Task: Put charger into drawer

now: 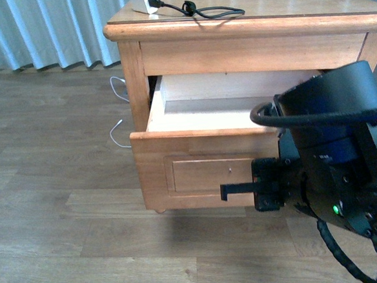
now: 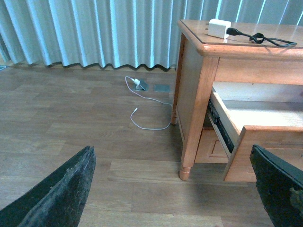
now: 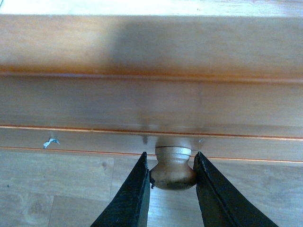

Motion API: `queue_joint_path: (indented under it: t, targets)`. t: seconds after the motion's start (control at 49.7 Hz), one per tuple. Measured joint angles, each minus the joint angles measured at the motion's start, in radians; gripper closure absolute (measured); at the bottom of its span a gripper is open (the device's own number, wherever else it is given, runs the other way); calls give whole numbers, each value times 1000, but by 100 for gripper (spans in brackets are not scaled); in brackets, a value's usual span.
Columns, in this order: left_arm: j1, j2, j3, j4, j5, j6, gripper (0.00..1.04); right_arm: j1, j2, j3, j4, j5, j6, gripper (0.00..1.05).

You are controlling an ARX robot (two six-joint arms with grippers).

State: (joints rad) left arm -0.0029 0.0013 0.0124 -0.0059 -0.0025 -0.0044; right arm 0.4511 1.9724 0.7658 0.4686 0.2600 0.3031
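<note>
**A:** Front view first. What is in the drawer (image 1: pixel 195 151)?

**B:** It stands pulled out of the nightstand (image 1: pixel 132 74), and only pale bare wood shows inside. The charger (image 1: pixel 142 1) is not in it. It sits on the nightstand's top near the left edge, with its black cable (image 1: pixel 213 12) looped beside it.

**A:** And the arms there?

**B:** The right arm (image 1: pixel 338 150) is low in front of the drawer's front panel and covers its right part. From this view I cannot tell how its jaws stand.

**A:** Left wrist view?

**B:** The left gripper (image 2: pixel 171 151) is spread wide and holds nothing. Its two dark fingers (image 2: pixel 61 194) sit far apart over the wood floor (image 2: pixel 71 127), off to the side of the nightstand. The open drawer and the charger on top both show here. A thin white cable (image 2: pixel 150 101) lies on the floor near the curtain (image 2: pixel 94 33).

**A:** Right wrist view?

**B:** The right gripper (image 3: pixel 171 161) pinches the drawer's round knob (image 3: pixel 173 171). One finger presses on each side of it, close against the front panel.
</note>
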Motion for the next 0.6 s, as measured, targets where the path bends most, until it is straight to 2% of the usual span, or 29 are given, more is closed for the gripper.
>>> queue_joint_path:
  t: [0.06, 0.121, 0.242, 0.322, 0.463, 0.564, 0.604]
  targets:
    - [0, 0, 0, 0, 0, 0, 6, 4, -11, -22, 11, 5, 1, 82]
    - [0, 0, 0, 0, 0, 0, 6, 6, -16, -30, 13, 6, 3, 76]
    - [0, 0, 0, 0, 0, 0, 6, 1, -37, -63, -7, -2, 15, 54]
    - [0, 0, 0, 0, 0, 0, 6, -5, -77, -89, -20, -8, 16, 44]
    - [0, 0, 0, 0, 0, 0, 6, -26, -259, -145, -63, -26, 16, 20]
    - [0, 0, 0, 0, 0, 0, 6, -51, -398, -172, -101, -49, 10, 6]
    - [0, 0, 0, 0, 0, 0, 6, -64, -448, -182, -119, -60, 8, 7]
